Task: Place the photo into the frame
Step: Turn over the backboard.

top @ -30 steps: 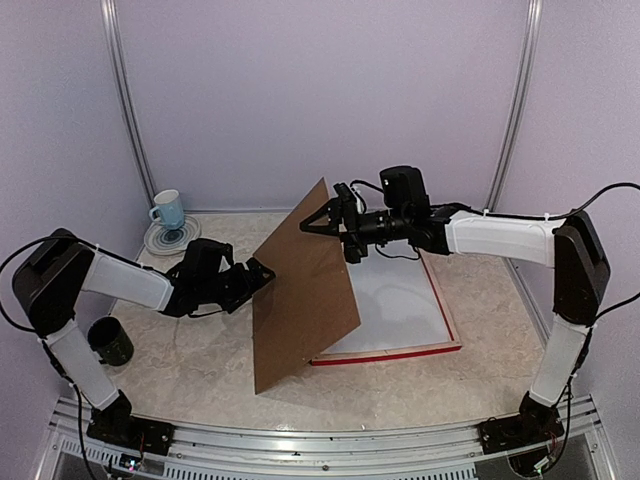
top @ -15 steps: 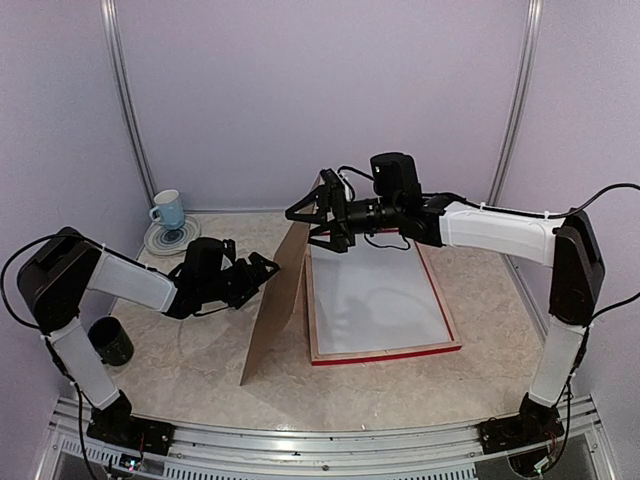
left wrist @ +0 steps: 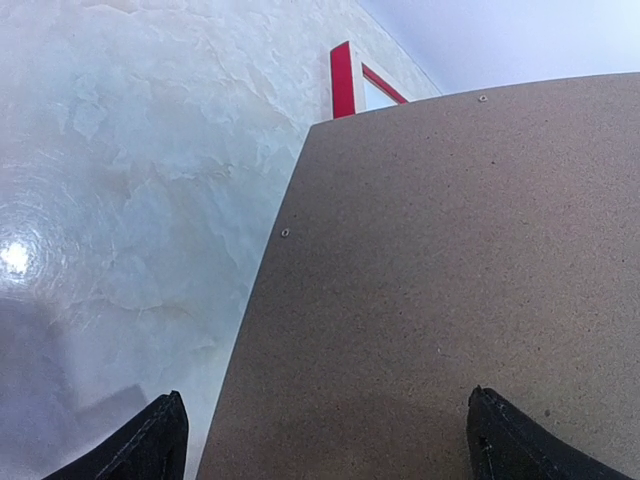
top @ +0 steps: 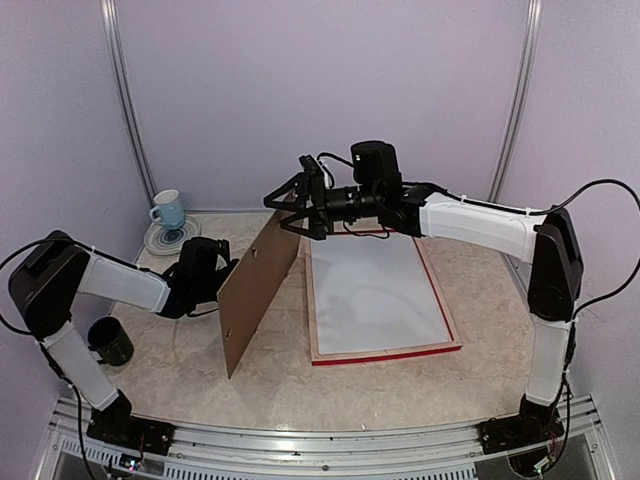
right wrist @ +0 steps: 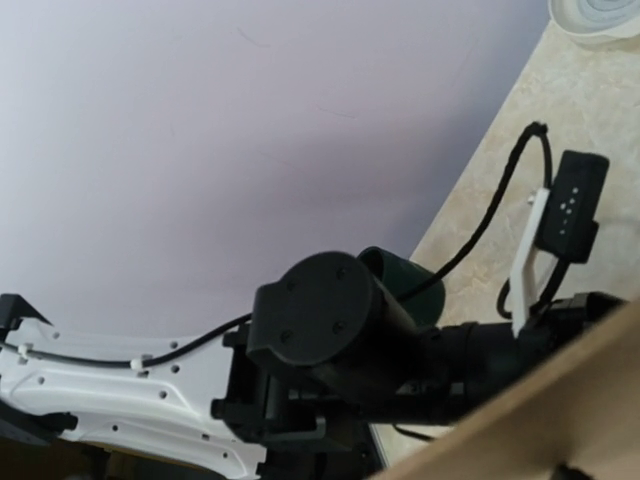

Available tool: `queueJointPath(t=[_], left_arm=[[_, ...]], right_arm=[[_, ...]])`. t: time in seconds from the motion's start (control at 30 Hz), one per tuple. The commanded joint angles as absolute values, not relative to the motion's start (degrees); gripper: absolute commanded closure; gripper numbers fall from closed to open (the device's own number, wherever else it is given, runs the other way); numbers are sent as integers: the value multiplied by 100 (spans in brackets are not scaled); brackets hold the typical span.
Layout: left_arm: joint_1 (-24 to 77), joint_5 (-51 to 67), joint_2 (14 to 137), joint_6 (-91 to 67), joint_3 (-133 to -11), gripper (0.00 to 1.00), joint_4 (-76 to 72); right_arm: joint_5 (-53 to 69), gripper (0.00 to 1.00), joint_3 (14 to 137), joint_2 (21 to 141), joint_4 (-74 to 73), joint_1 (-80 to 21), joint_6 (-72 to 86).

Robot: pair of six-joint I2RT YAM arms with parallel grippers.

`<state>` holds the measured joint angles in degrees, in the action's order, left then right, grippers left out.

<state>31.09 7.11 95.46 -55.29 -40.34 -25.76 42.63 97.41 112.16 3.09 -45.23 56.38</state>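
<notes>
**Backing board on edge beside the frame; photo not confirmed**

The frame (top: 386,352) lies flat on the table (top: 150,360), right of centre. Its pale wood back is up, and red shows on its near and right edges. A white sheet (top: 375,290) fills it; you cannot tell whether that is the photo's plain back or a mat. No printed face shows in any view.

The brown backing board (top: 262,295) stands tilted on its lower edge, just left of the frame.
- **Right gripper** (top: 287,215): jaws spread about the board's top corner, not pinching.
- **Left gripper** (left wrist: 335,440): fingers wide apart at the board's left face; contact unclear.

Step, as judged: clearing the board off the frame. Next, lower it flat to the left, supported so it cannot tip back onto the sheet.
</notes>
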Motion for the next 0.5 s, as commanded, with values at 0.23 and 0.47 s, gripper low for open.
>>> queueJointPath(t=[0.23,0.47], left_arm=[[3031,681,9100,-5388,-3806,5,-2484],[3141,703,8881,-5425,-3798,5,-2521]], right_arm=[[4164,1,10221,11678,118,-4605,5426],[4078,1,10443,11874,35,-4592,5330]])
